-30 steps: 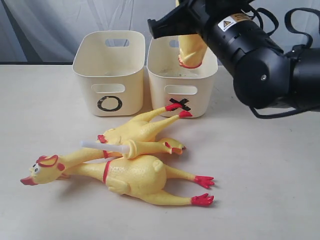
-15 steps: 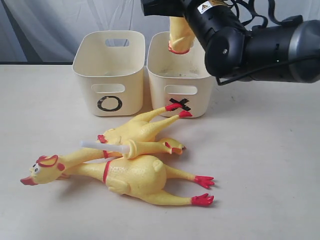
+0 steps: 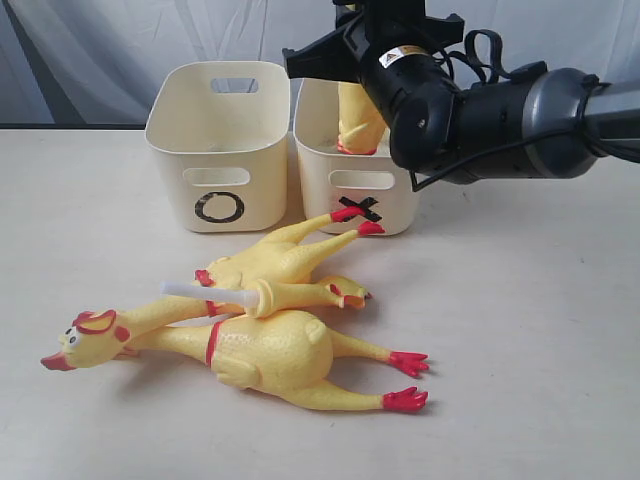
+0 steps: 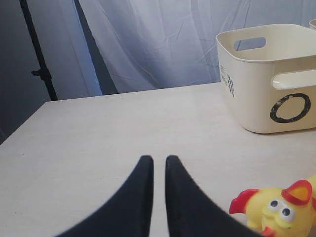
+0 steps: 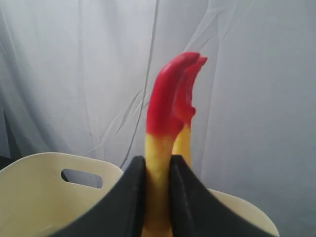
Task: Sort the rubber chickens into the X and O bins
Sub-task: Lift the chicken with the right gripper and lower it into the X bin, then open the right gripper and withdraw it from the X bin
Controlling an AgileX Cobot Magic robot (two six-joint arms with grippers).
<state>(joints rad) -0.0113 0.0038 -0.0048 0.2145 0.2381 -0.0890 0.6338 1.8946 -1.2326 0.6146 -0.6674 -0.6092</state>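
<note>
Where the right gripper (image 5: 157,165) hangs: over the X bin (image 3: 322,185), the right-hand tub of the pair at the far side of the table (image 3: 520,350).
Right gripper's hold: black fingers clamped on both yellow legs of a rubber chicken (image 3: 358,115); the red feet stick out past the fingertips.
Held chicken: legs up, body down. Its lower end, with a red band, sits below the rim and inside the X bin. Whether it touches the floor I cannot tell.
X bin contents: only that lower end shows; the near wall and the arm hide the rest.
O bin (image 3: 180,165): just left of the X bin, with a black O on its near wall. What shows of its inside is bare cream wall.
Far chicken (image 3: 265,265): lies on the table near of the bins, slanting, with its red feet just in front of the X mark.
Near chicken (image 3: 275,355): lies against the far chicken, with its red feet pointing right.
White tube (image 3: 190,290): pokes out leftward between the two bodies.
Head (image 3: 85,340): red comb and beak, at the left end of the pile.
Left gripper (image 4: 159,160): low over the table, left of the O bin and close to that head. Its fingers are almost together with a thin slit between them, and they hold nothing.
</note>
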